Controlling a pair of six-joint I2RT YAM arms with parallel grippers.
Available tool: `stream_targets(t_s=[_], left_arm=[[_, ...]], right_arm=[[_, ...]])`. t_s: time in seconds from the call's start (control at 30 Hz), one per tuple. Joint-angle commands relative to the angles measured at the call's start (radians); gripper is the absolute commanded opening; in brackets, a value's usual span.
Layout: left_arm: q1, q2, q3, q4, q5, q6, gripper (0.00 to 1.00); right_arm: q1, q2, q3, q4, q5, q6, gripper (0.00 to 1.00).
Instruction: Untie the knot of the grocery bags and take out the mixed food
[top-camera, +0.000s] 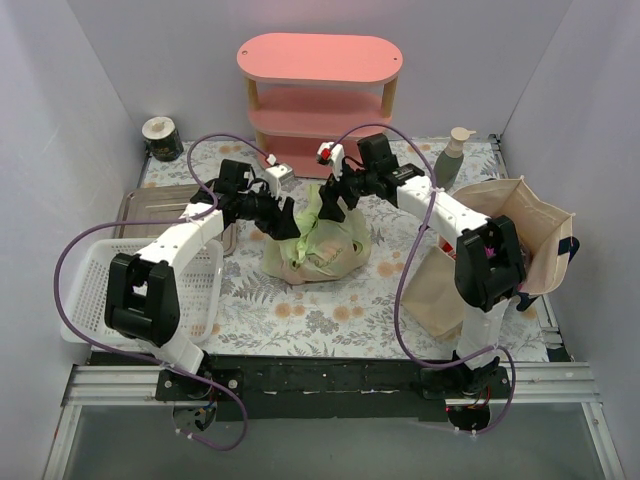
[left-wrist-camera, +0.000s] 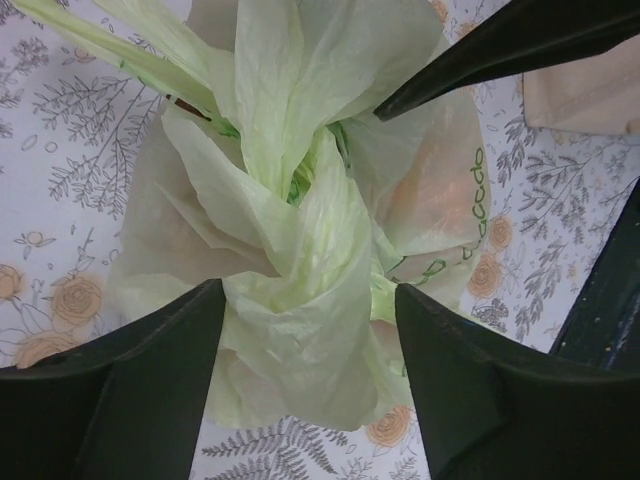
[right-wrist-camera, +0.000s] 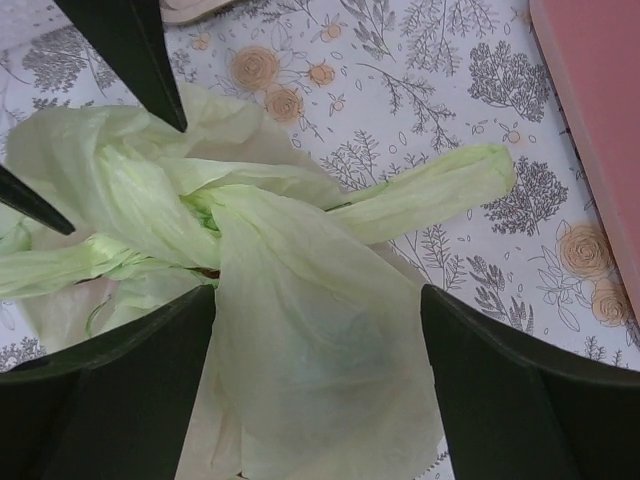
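The pale yellow-green plastic grocery bag sits mid-table with its handle loops twisted into a knot on top. My left gripper is open, straddling a loose flap of plastic just below the knot without pinching it. From the other side, my right gripper is open over another wide flap, the knot just ahead of it. One free handle end trails across the cloth. Both grippers, left and right, meet above the bag. The beige tote stands at the right. The mixed food is hidden.
A white mesh basket sits at the left edge, a metal tray behind it. A pink shelf unit stands at the back, with a bottle to its right and a small dark tin at the back left.
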Motion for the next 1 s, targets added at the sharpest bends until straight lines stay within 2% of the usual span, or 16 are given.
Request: stream_targets(t_s=[0.0,0.03,0.2,0.23,0.27,0.3,0.33,0.43,0.47,0.5,0.53,0.6,0.63,0.67,0.8,0.97], left_arm=[[-0.005,-0.021,0.02,0.013,0.046,-0.015,0.59],[-0.005,-0.023,0.019,0.013,0.044,-0.017,0.55],[-0.005,-0.058,-0.007,-0.013,-0.011,0.034,0.3],[-0.005,-0.082,-0.035,-0.016,-0.034,0.04,0.22],[-0.005,-0.095,-0.053,-0.016,-0.058,0.043,0.0],[-0.002,-0.109,-0.071,-0.011,-0.091,0.043,0.0],[-0.002,-0.124,-0.088,-0.007,-0.124,0.055,0.0],[0.013,-0.17,-0.151,0.032,-0.196,0.019,0.0],[0.02,-0.185,-0.17,0.041,-0.204,0.003,0.0],[0.033,-0.19,-0.177,0.052,-0.215,-0.01,0.0],[0.038,-0.193,-0.179,0.064,-0.229,-0.023,0.02],[0.038,-0.198,-0.15,0.059,-0.215,-0.023,0.44],[0.038,-0.196,-0.132,0.043,-0.192,-0.014,0.59],[0.038,-0.193,-0.107,0.041,-0.147,-0.009,0.62],[0.027,-0.152,0.005,0.038,-0.027,0.012,0.67],[0.001,-0.097,0.057,0.041,0.047,0.055,0.69]], right_arm=[[0.019,0.015,0.019,0.013,0.084,0.012,0.83],[0.019,0.017,0.016,0.026,0.11,0.012,0.71],[-0.018,-0.032,-0.022,0.085,0.215,0.011,0.45],[-0.035,-0.046,-0.031,0.092,0.206,0.048,0.37],[-0.076,-0.078,-0.042,0.099,0.169,0.068,0.32],[-0.098,-0.095,-0.077,0.1,0.151,0.09,0.27],[-0.116,-0.117,-0.099,0.103,0.135,0.105,0.16],[-0.184,-0.207,-0.215,0.122,0.097,0.165,0.03],[-0.217,-0.253,-0.25,0.135,0.069,0.214,0.03],[-0.228,-0.273,-0.278,0.138,0.062,0.232,0.04],[-0.234,-0.293,-0.325,0.139,0.055,0.242,0.19],[-0.236,-0.35,-0.347,0.134,0.019,0.21,0.41],[-0.236,-0.365,-0.347,0.132,-0.004,0.194,0.75],[-0.228,-0.385,-0.332,0.128,-0.024,0.182,0.98],[-0.176,-0.388,-0.252,0.091,-0.035,0.067,0.98],[-0.043,-0.298,-0.134,-0.016,0.084,-0.26,0.98]])
